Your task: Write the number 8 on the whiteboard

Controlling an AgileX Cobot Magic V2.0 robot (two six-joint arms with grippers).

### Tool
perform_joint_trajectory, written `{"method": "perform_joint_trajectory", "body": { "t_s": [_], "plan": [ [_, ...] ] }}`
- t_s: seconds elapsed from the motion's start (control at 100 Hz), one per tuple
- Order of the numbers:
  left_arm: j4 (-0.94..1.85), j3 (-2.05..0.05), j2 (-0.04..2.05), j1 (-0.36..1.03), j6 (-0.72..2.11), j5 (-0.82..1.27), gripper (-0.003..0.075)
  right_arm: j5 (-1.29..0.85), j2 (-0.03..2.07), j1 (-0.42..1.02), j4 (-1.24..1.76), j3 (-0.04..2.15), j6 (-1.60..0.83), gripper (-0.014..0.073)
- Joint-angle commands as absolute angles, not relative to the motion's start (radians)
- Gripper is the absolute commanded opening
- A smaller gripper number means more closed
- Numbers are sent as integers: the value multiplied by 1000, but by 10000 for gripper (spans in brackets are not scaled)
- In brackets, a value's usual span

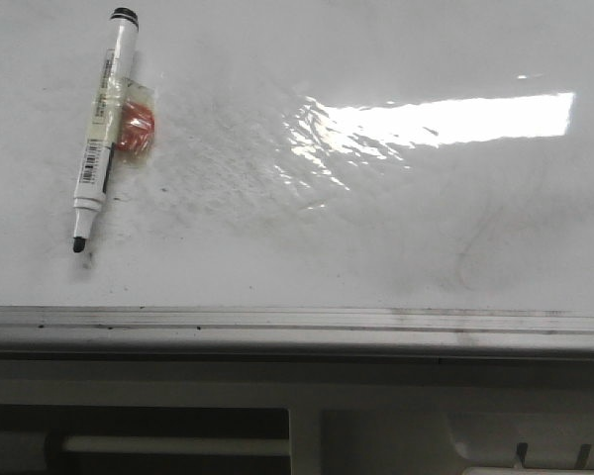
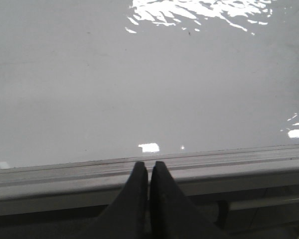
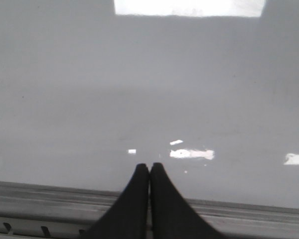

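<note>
Two grippers, both with jaws pressed together and holding nothing: left gripper [image 2: 149,172] and right gripper [image 3: 149,172] each sit over the board's metal edge strip, black fingertips meeting at a thin seam. Neither shows in the front view.

Whiteboard [image 1: 376,257] lies flat, glossy, with a bright glare band on its right half and grey smudging and specks across the middle. Faint curved erased trace at lower right. Silver-grey strip [image 1: 297,319] runs along the near edge.

Marker [image 1: 101,137] lies on the board at far left, uncapped, black tip toward the near edge, black end cap away, slightly tilted. Clear tape wraps its barrel and fixes a small red-orange piece [image 1: 136,129] to its right side.

No drawn 8 on the board; only smudges.
</note>
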State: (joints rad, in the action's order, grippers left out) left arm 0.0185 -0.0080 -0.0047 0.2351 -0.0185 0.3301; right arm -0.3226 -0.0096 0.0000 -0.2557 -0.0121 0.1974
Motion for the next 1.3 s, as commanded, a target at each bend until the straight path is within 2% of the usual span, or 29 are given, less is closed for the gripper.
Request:
{"method": "perform_joint_trajectory", "body": {
  "t_s": [0.0,0.16,0.24,0.41,0.54,0.63,0.74,0.83,0.93,0.98,1.02,1.09,1.12,1.17,1.22,1.29],
  "plan": [
    [23,34,-28,235,-26,283,-20,-291,-31,-3,-262,-23,191,-43],
    [16,34,-28,235,-26,266,-20,-272,-31,-3,-288,-23,191,-43],
    [76,34,-28,235,-26,191,-20,-138,-31,-3,-280,-23,191,-43],
    [622,33,-28,235,-28,-25,-20,157,-31,-3,-99,-23,191,-43],
    [932,30,-28,235,-28,-45,-20,162,-31,-3,79,5,191,-43],
    [953,4,-28,235,-26,17,-20,81,-31,-3,118,72,191,-43],
    [849,-91,14,235,42,171,-20,-215,11,-3,36,247,191,-43],
    [701,-213,108,235,97,277,-20,-423,89,-3,-69,386,191,-43],
    [621,-341,254,237,185,342,-18,-530,177,-3,-111,498,191,-43],
    [623,-396,334,239,250,374,4,-563,214,-3,-106,539,191,-41],
    [644,-439,414,241,319,408,66,-591,242,-3,-90,568,191,-36],
    [701,-498,512,246,420,467,187,-634,279,-1,-61,604,191,19],
    [726,-515,548,260,458,473,258,-646,291,-1,-55,614,191,67],
    [767,-535,611,293,494,466,331,-659,303,10,-53,630,191,153],
    [805,-546,655,330,536,459,363,-651,307,26,-53,633,191,250],
    [824,-553,728,384,582,449,351,-648,307,54,-53,636,191,365]
  ]
}}
